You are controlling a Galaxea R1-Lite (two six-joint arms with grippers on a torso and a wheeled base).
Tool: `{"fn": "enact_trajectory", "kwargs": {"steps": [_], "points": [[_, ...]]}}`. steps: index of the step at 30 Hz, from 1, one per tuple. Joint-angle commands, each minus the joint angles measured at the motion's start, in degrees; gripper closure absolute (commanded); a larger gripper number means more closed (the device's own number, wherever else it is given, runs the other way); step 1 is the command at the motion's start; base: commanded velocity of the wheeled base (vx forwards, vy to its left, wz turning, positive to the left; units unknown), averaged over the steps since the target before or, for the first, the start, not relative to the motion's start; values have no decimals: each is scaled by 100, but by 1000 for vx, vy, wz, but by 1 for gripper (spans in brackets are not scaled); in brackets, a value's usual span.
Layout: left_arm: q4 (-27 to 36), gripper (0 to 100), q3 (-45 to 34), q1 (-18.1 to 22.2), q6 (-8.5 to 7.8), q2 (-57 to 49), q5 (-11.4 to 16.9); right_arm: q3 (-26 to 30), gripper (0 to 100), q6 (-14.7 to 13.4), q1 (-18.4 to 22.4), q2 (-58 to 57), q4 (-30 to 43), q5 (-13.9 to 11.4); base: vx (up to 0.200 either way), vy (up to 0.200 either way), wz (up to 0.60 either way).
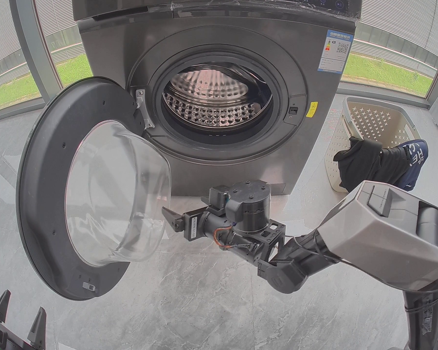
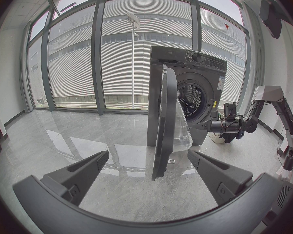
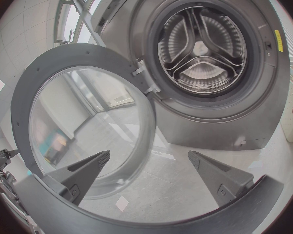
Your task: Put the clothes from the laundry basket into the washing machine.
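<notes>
The grey washing machine (image 1: 214,98) stands ahead with its round door (image 1: 90,190) swung wide to the left and its steel drum (image 1: 211,100) empty. To its right is the white laundry basket (image 1: 374,122), with black clothes (image 1: 362,164) and a navy garment (image 1: 416,159) draped over its front rim. My right gripper (image 1: 173,219) hangs low in front of the machine, pointing at the door's glass bowl; it stands open (image 3: 148,156) and holds nothing. At the lower left, my left gripper (image 1: 19,312) is open and empty (image 2: 148,155), facing the door's edge (image 2: 164,121).
Grey marble floor (image 1: 180,297) lies free in front of the machine. Tall windows (image 1: 404,35) stand behind and beside it. The open door juts out between the two arms. The basket's rim (image 3: 291,114) is at the right of the machine.
</notes>
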State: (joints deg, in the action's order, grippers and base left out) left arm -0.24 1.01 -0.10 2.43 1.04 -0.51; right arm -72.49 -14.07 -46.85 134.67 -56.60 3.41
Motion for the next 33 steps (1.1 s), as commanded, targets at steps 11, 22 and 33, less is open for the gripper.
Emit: {"fn": "enact_trajectory", "kwargs": {"steps": [11,22,33], "points": [[-2,0,-101,1,4,-68,-2,-1250,0,-131,-386,938,-79,72,0,0,0],[-2,0,-101,1,-14,-77,-10,1105,0,141,677,-1523,-35,107,0,0,0],[-2,0,-101,1,-14,-77,-10,3575,0,669,1855,-4520,26,98,0,0,0]]}}
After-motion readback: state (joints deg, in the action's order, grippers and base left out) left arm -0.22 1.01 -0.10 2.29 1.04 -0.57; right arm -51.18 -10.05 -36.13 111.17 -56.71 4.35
